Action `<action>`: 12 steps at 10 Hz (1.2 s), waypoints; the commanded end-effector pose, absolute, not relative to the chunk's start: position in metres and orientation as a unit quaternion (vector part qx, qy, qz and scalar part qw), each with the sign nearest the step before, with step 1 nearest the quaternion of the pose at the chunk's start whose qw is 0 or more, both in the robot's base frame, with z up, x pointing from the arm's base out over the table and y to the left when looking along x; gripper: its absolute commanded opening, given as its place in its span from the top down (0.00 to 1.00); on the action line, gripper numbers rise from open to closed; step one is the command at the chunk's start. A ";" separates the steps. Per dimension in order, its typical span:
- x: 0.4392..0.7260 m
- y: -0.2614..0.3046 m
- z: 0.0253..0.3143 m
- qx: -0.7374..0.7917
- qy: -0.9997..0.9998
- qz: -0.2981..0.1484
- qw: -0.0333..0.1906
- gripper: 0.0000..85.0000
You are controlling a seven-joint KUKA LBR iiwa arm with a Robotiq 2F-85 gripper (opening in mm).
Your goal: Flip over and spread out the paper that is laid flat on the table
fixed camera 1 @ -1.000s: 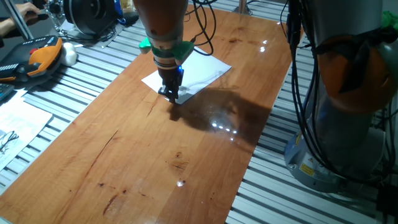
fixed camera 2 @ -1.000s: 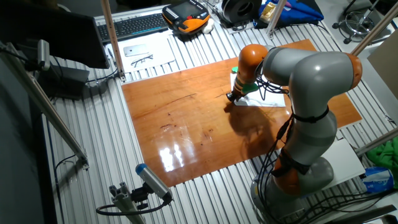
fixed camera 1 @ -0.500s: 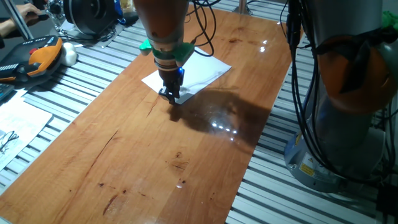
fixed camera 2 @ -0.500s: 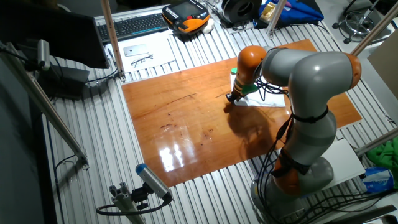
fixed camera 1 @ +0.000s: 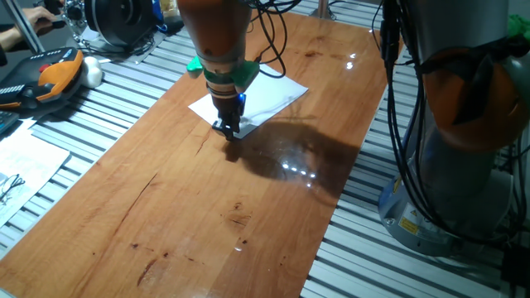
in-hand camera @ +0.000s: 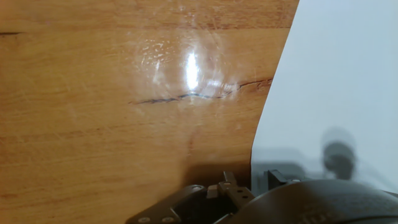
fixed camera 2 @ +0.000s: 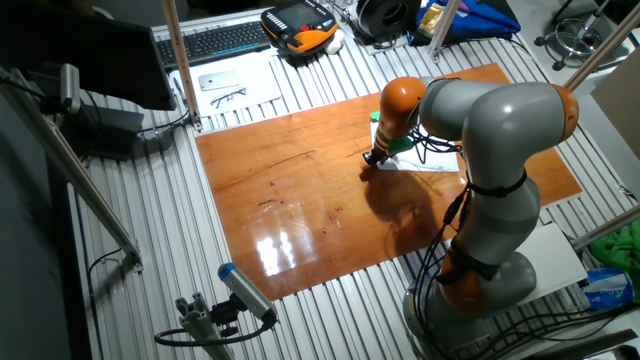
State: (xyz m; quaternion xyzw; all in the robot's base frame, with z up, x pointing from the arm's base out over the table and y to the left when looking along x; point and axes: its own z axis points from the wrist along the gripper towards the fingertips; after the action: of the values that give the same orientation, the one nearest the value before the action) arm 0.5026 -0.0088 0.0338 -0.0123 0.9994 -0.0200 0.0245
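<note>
A thin white rectangular sheet of paper [fixed camera 1: 257,98] lies flat on the long, glossy reddish-brown wooden table [fixed camera 1: 207,215], toward the far end of the tabletop and turned at an angle to its edges, with its visible face blank. The same paper [fixed camera 2: 425,160] shows in the other fixed view as a pale patch mostly hidden behind the robot's wrist. The orange and grey arm reaches down over the sheet, and its dark two-finger gripper [fixed camera 1: 228,129] points straight down at the paper's near edge, its tips at or just above the surface where paper meets bare wood. In the other fixed view the gripper [fixed camera 2: 372,157] sits at the sheet's edge facing the table's middle. The hand view looks along the fingers: white paper [in-hand camera: 336,81] fills the right side, its curved edge running down toward the gripper body, and bare wood with a dark grain crack and a bright glare spot fills the left. Only part of the dark finger mechanism shows at the bottom, but the jaws are partly open. A grey ribbed aluminium slat surface [fixed camera 1: 99,124] surrounds the table.
</note>
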 end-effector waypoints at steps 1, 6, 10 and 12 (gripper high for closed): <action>0.503 -0.009 0.033 -0.012 0.999 -0.022 0.025 0.60; 0.503 -0.010 0.030 -0.018 0.999 -0.026 0.027 0.60; 0.502 -0.010 0.027 -0.023 0.999 -0.029 0.029 0.60; 0.502 -0.011 0.026 -0.026 0.999 -0.029 0.029 0.60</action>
State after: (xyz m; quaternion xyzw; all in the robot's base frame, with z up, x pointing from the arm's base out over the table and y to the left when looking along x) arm 0.5023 -0.0107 0.0258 -0.0262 0.9988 -0.0290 0.0292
